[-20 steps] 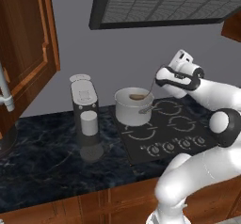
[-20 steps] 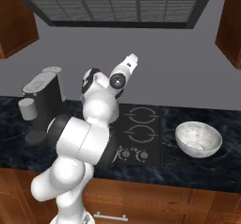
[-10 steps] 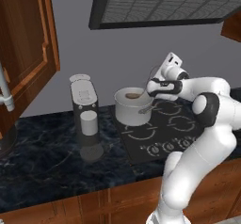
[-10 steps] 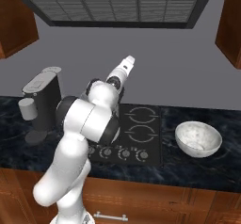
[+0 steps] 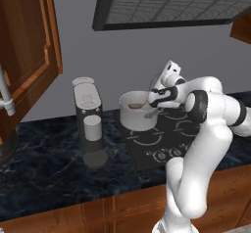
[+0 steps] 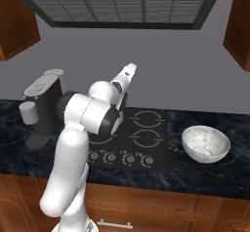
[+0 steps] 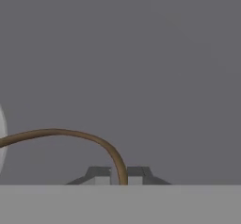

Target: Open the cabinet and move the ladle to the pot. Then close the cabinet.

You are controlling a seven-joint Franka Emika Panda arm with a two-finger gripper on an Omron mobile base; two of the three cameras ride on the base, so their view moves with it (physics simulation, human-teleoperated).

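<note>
One ladle (image 7: 70, 134) sits clamped between the pincer (image 7: 120, 175) tips, its thin brown handle rising from the jaws, then arching over toward the pot (image 5: 138, 110), the bowl end resting low inside the pot's rim. Long axis runs from the pincer away and down into the pot. Against half a second ago, the hand sits slightly lower and nearer the pot, elbow swung further forward. Ladle looks slim, dull grey-brown. Cabinet (image 5: 29, 56) door stands open, well apart from the pincer.
</note>
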